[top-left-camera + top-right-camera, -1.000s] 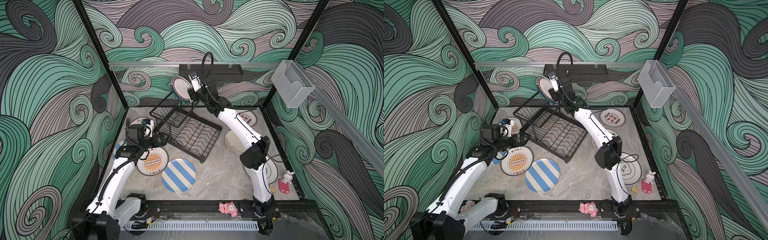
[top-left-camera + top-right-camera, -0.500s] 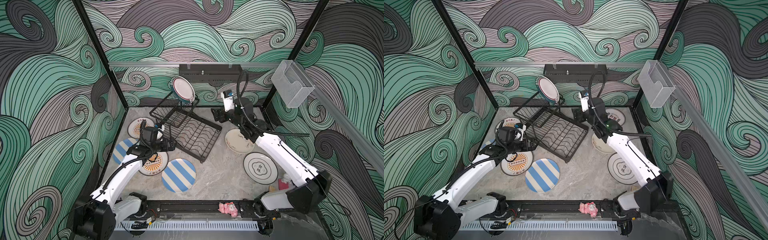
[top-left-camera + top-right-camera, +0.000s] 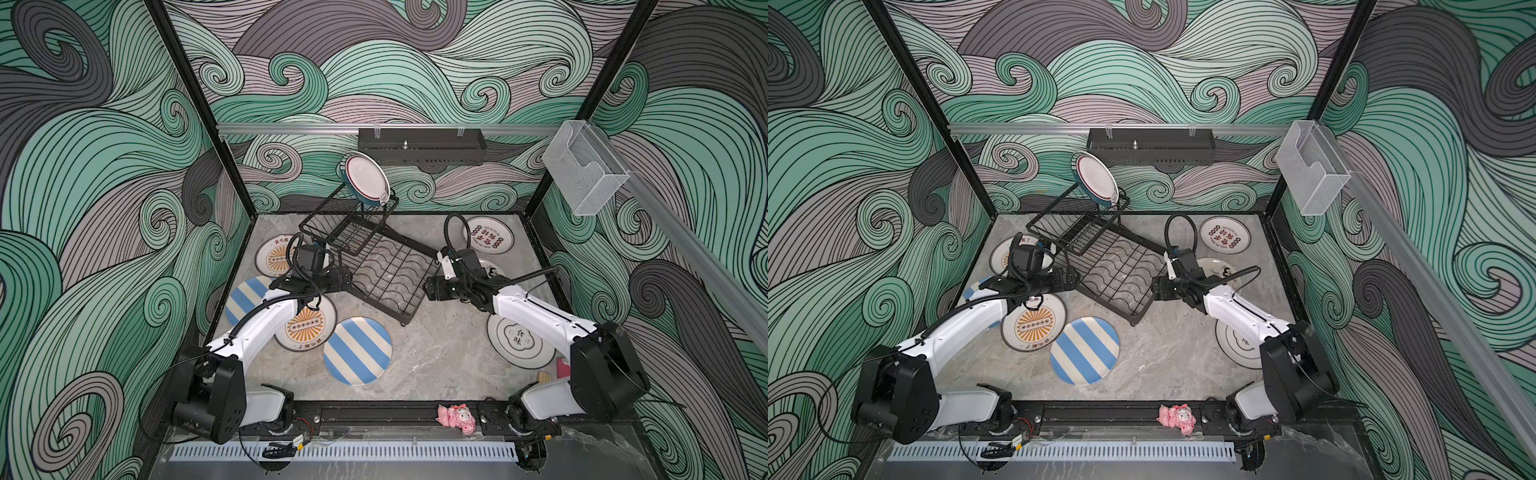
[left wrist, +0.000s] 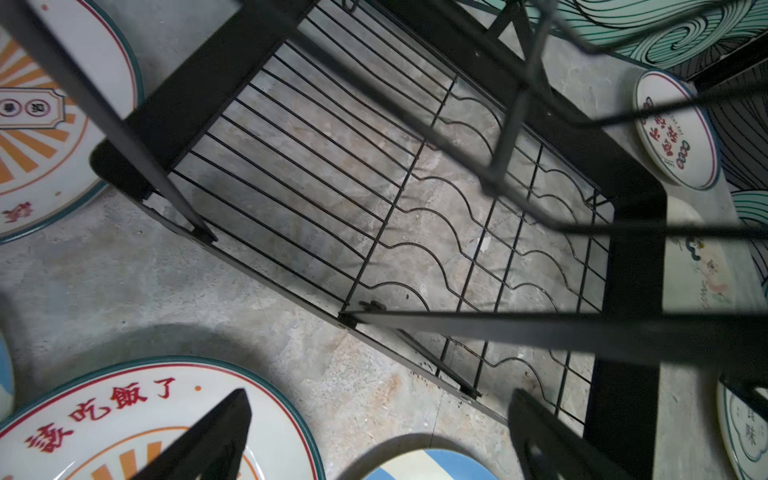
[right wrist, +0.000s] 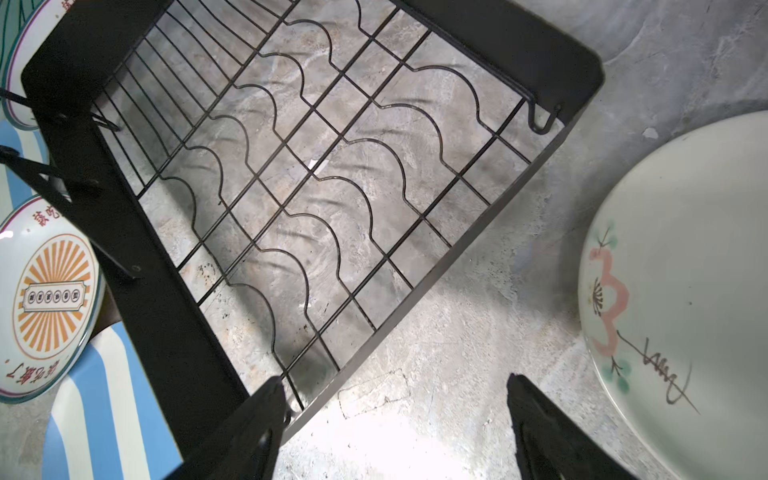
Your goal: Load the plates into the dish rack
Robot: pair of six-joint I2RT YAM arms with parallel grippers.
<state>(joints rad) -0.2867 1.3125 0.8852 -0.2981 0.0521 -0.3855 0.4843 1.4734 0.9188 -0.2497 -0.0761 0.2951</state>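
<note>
Counter point(image 3: 436, 353) up front carries a striped plate point(image 3: 357, 351) flat beside a sunburst plate point(image 3: 305, 328) half-hidden by the left arm point(image 3: 266, 320). Beyond, left pincer point(image 4: 378, 399) and right pincer point(image 5: 395, 381) gape wide and empty flanking the black wire dish rack point(image 3: 413, 245), whose raised basket holds one tilted red-rimmed plate point(image 3: 368, 178).

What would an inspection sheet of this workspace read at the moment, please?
Surface: grey marbled table, seven plates lying flat.
Job's things: dish rack holds one red-rimmed plate upright in its raised basket; lower grid empty.
Clutter: pink toy on the front rail.
Grippers: left gripper and right gripper open, empty, either side of the rack.
Cables: black hoses along both arms; loose wires below the front rail.
Surroundings: wave-patterned walls, clear box, black wall tray.
</note>
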